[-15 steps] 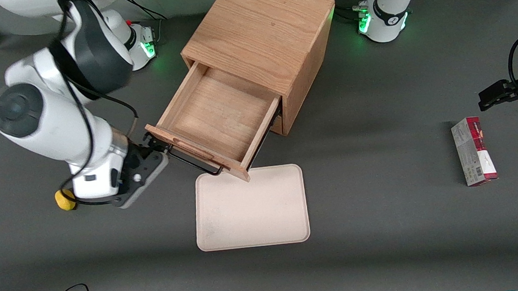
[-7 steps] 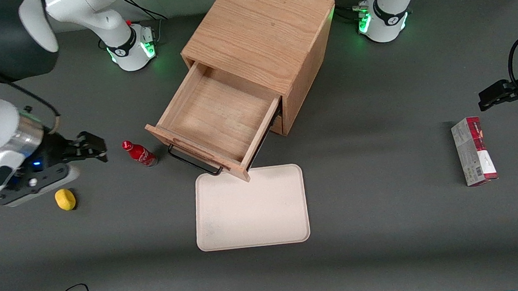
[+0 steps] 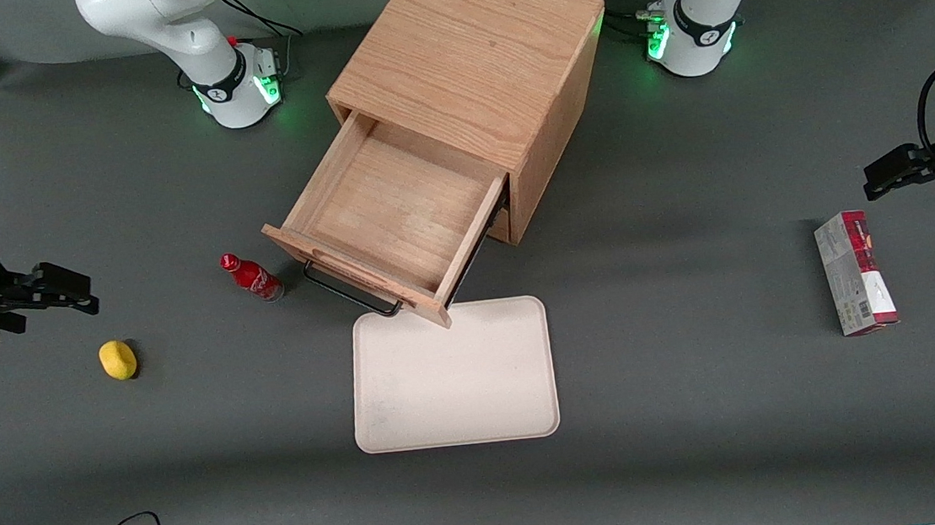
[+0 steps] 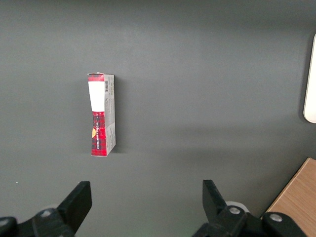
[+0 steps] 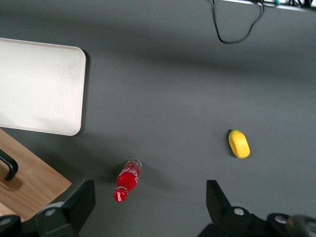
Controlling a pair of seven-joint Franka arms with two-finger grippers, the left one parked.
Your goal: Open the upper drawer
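Note:
The upper drawer (image 3: 395,209) of the light-oak cube cabinet (image 3: 476,67) stands pulled far out, its shallow wooden tray bare inside. Its black wire bar handle (image 3: 352,294) faces the front camera; a corner of the drawer front (image 5: 27,177) and the handle (image 5: 7,168) show in the right wrist view. My gripper (image 3: 64,295) is open and empty, high above the table at the working arm's end, well away from the drawer. Its fingers (image 5: 79,202) are spread wide apart. The bottom drawer is hidden under the open one.
A red bottle (image 3: 251,277) stands on the table beside the drawer front; it also shows in the right wrist view (image 5: 127,180). A yellow lemon-like object (image 3: 118,359) lies nearer the working arm. A cream tray (image 3: 452,378) lies in front of the drawer. A red-and-white box (image 3: 853,271) lies toward the parked arm's end.
My gripper has left the drawer handle and drawn away toward the working arm's end of the table, uncovering the red bottle. The drawer has stayed open and still.

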